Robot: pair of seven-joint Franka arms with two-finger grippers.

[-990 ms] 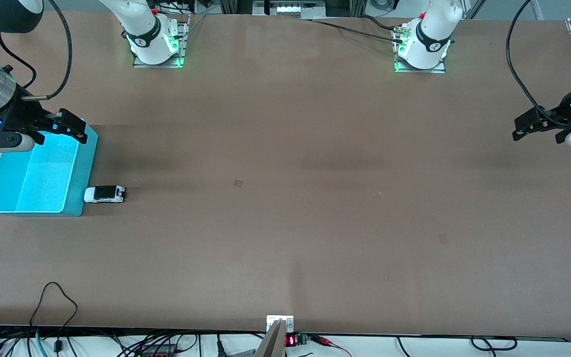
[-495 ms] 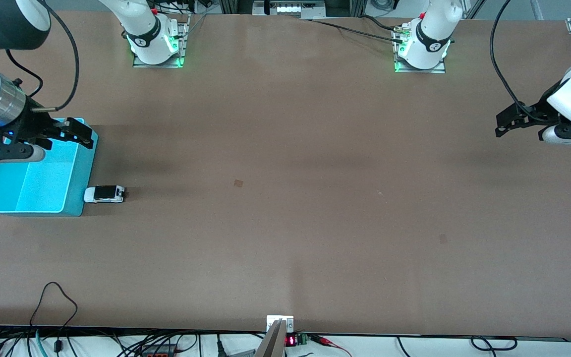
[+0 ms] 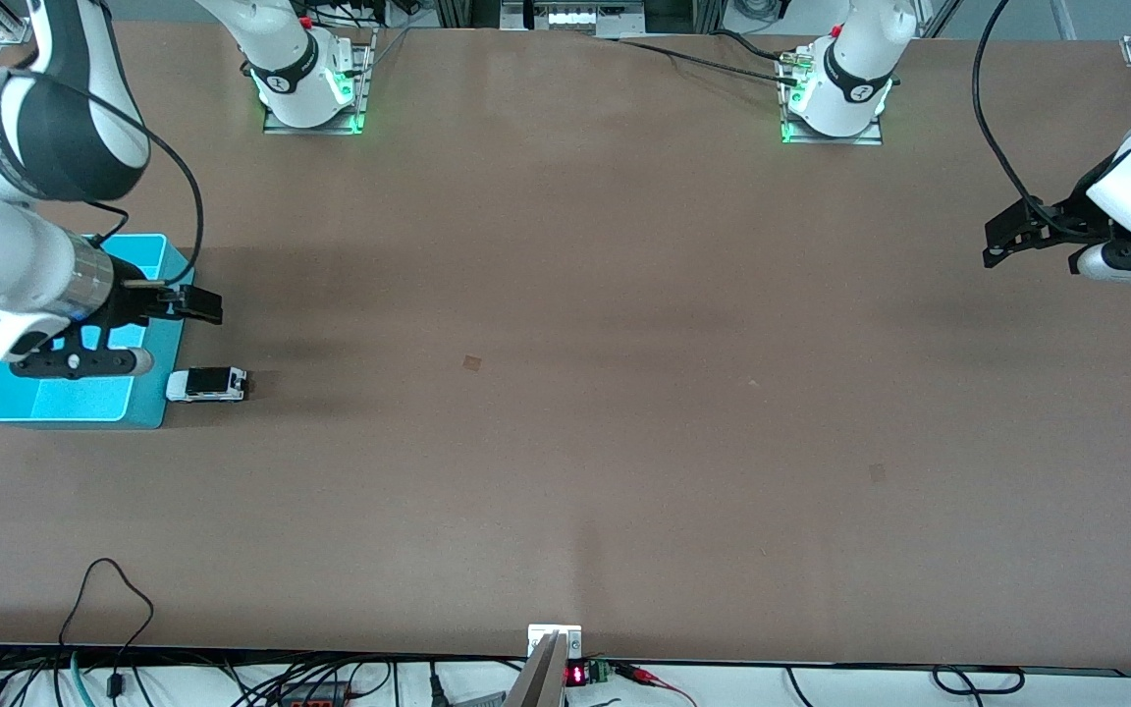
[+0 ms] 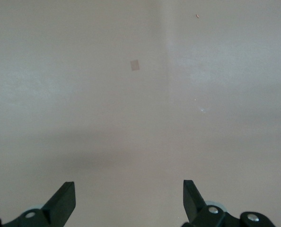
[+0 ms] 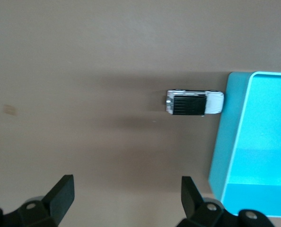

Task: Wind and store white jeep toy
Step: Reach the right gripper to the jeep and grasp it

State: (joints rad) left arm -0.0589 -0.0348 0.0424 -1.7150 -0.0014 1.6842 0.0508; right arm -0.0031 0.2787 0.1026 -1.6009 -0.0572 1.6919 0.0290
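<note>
The right claw (image 3: 194,304), jaws spread wide and empty, hangs over the table (image 3: 565,393) edge of the turquoise bin (image 3: 148,407), with the white jeep toy (image 3: 206,384) on the table at about its 6 o'clock, one end touching or nearly touching the bin's wall. A clean pick likely means coming straight down and pinching the jeep's long sides, clear of the bin. The left claw (image 3: 1002,241), equally wide and empty, waits over the table's other end.

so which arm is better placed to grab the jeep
The right. Its gripper hangs open by the turquoise bin, close to the white jeep toy. The left gripper waits, open, at the left arm's end of the table.
</note>
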